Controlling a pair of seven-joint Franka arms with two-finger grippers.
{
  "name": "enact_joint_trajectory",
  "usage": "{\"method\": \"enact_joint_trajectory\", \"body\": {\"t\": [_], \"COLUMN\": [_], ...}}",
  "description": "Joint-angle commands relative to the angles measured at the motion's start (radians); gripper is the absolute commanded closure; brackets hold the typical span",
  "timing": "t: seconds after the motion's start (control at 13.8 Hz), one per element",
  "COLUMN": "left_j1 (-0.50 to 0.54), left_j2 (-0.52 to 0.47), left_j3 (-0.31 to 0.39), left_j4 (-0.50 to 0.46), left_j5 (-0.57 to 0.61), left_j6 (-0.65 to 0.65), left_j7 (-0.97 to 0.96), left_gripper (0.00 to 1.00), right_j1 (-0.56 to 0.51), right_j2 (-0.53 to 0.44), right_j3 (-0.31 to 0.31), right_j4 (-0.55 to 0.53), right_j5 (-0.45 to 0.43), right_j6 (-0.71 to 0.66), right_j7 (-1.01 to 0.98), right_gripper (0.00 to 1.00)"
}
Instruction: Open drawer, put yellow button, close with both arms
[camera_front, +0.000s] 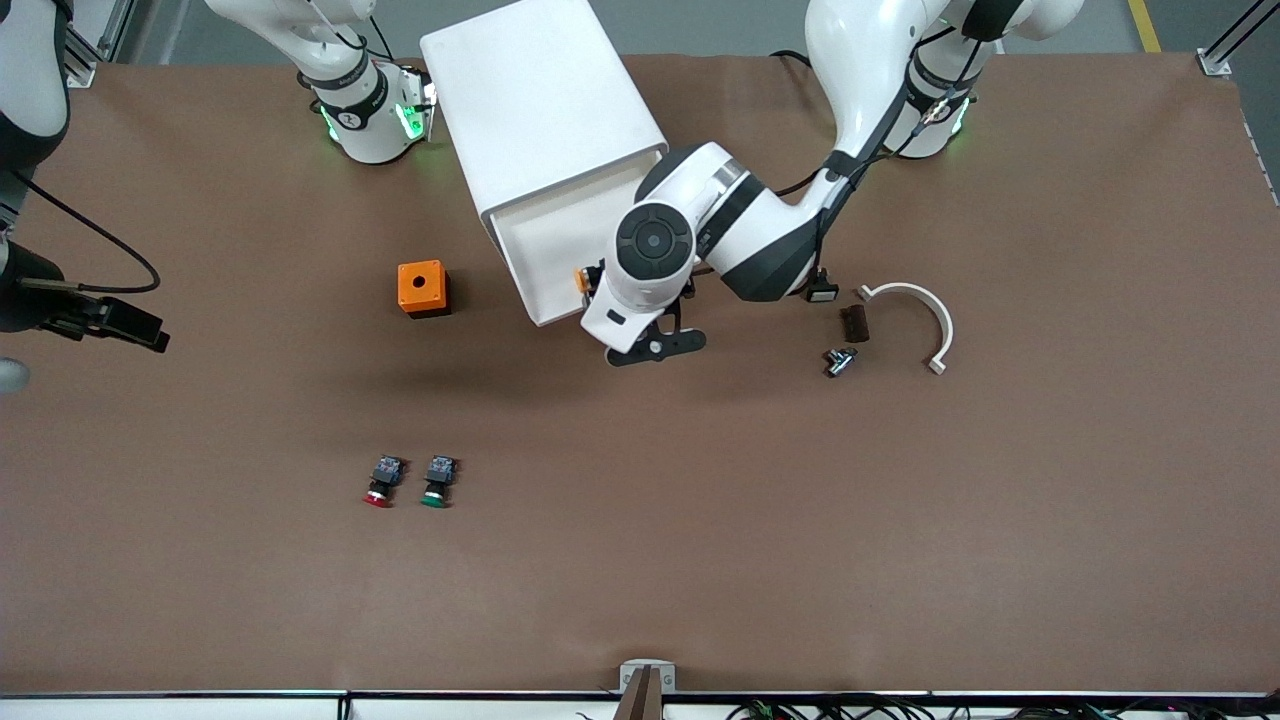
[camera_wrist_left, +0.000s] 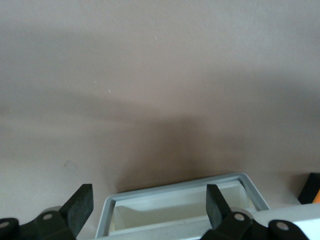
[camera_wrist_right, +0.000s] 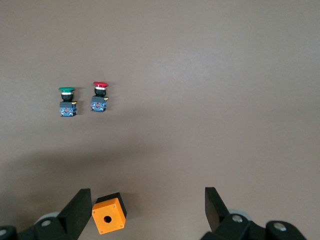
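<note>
The white cabinet (camera_front: 545, 110) lies toward the robots' side of the table. Its uppermost drawer (camera_front: 545, 240) is pulled out toward the front camera. My left gripper (camera_front: 655, 348) hangs over the drawer's front end. It is open and empty in the left wrist view (camera_wrist_left: 150, 195), with the drawer's rim (camera_wrist_left: 180, 189) below its fingers. The yellow button (camera_front: 581, 279) shows against the open tray beside the left hand, and the orange box at the edge of the left wrist view (camera_wrist_left: 311, 189). My right gripper (camera_front: 150, 335) is open and empty, up in the air at the right arm's end of the table (camera_wrist_right: 147, 197).
An orange box (camera_front: 423, 288) with a hole stands beside the drawer and shows in the right wrist view (camera_wrist_right: 108, 216). The red-capped button (camera_front: 380, 482) and green-capped button (camera_front: 438, 480) lie nearer the front camera. A white curved piece (camera_front: 941, 311), a dark block (camera_front: 854, 323) and a small metal part (camera_front: 840, 360) lie toward the left arm's end.
</note>
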Motion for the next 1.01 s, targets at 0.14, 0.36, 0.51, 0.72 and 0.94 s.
{"method": "enact_joint_trajectory", "body": {"t": [0.14, 0.36, 0.51, 0.72, 0.94], "left_j1": [-0.082, -0.131, -0.154, -0.168, -0.195], "left_j2": [-0.011, -0.007, -0.006, -0.007, -0.006], "left_j3": [0.007, 0.007, 0.005, -0.001, -0.007], "left_j4": [-0.027, -0.029, -0.036, -0.05, -0.067], "left_j5": [-0.07, -0.076, -0.078, -0.123, -0.128], "left_j6": [0.009, 0.003, 0.003, 0.001, 0.0], "left_j7": [-0.071, -0.125, -0.153, -0.173, -0.214], "left_gripper": [0.01, 0.01, 0.01, 0.01, 0.01], "right_j1": [0.01, 0.009, 0.007, 0.004, 0.001], "right_j2": [-0.143, -0.174, -0.174, -0.169, -0.165], "right_j3": [-0.044, -0.046, -0.046, -0.046, -0.047], "right_j4": [-0.205, -0.261, -0.256, -0.23, -0.215], "right_j5": [-0.023, -0.023, -0.023, -0.023, -0.011], "right_j6": [0.141, 0.179, 0.176, 0.173, 0.176], "right_j7": [-0.095, -0.097, -0.099, -0.103, -0.105], "right_gripper": [0.0, 0.0, 0.0, 0.0, 0.0]}}
